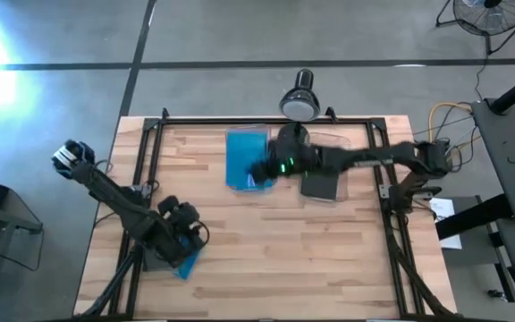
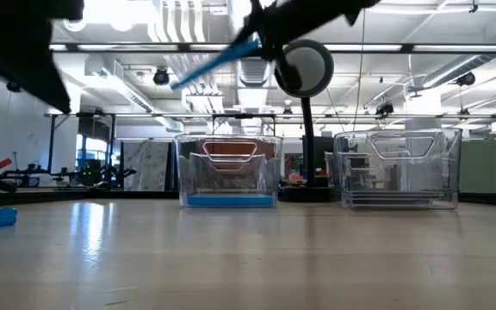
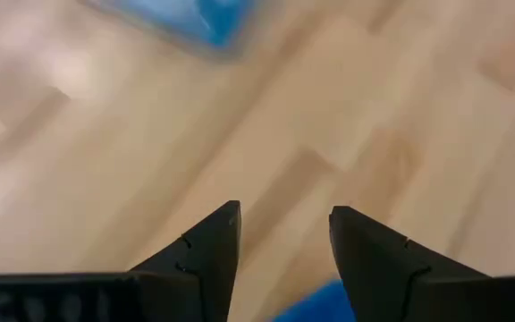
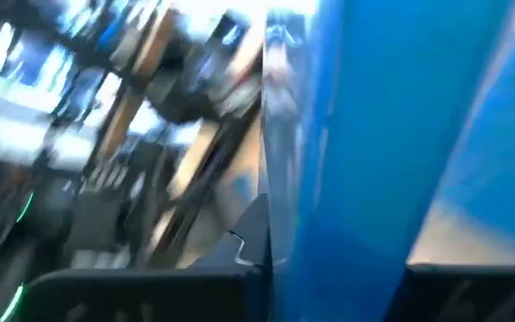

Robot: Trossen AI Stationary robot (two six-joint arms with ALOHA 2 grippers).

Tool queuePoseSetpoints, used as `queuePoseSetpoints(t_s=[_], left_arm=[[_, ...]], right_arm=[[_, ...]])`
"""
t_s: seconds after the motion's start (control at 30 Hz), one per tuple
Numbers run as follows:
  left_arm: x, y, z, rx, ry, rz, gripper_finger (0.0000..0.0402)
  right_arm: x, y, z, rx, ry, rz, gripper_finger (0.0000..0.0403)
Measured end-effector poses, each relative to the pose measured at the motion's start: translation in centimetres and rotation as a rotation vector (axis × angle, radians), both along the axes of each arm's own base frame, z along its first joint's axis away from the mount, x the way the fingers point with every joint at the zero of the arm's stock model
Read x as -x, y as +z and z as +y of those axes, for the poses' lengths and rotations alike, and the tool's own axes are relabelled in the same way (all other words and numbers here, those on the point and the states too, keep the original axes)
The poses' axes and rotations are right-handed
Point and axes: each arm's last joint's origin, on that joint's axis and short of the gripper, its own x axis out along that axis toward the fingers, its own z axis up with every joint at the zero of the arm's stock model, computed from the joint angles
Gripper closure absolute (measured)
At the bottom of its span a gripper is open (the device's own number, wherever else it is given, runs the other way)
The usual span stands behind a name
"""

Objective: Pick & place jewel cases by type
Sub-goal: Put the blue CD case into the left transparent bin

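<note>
The left claw (image 1: 186,240) is moving, released, at the table's near left edge, over a blue case (image 1: 189,264). Near the far edge, the right claw (image 1: 259,170) grips a thin translucent blue plastic jewel case (image 4: 365,134) (held tilted) above the clear plastic bin (image 2: 228,170) holding blue; next, lowering and letting go.

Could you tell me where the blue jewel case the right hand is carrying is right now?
The blue jewel case is clamped in the right hand, tilted in the air above the left clear bin at the table's far side.
</note>
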Motion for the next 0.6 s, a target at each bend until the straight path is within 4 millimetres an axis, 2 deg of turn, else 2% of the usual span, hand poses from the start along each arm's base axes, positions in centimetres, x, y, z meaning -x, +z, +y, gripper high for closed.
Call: queuePoseSetpoints(t_s=[0.13, 0.27, 0.4, 0.5, 0.6], left_arm=[[1.7, -1.1, 0.9, 0.075, -0.086, 0.103, 0.0246], [3.0, -2.1, 1.8, 0.138, -0.119, 0.162, 0.0246], [4.4, -3.4, 2.5, 0.198, -0.161, 0.242, 0.0246], [5.3, -4.1, 2.9, 0.238, -0.193, 0.286, 0.0246], [5.8, -4.4, 3.2, 0.258, -0.232, 0.301, 0.0246]], right_arm=[[-0.3, -2.2, -5.4, -0.002, -0.069, 0.181, 0.0347], [-1.2, -4.9, -8.0, -0.112, 0.003, 0.303, 0.0293], [-2.6, -5.9, -8.2, -0.151, 0.036, 0.312, 0.0236], [-3.1, -5.1, -7.6, -0.142, 0.046, 0.345, 0.0202], [-2.7, -4.3, -6.6, -0.070, 0.010, 0.482, 0.0178]])
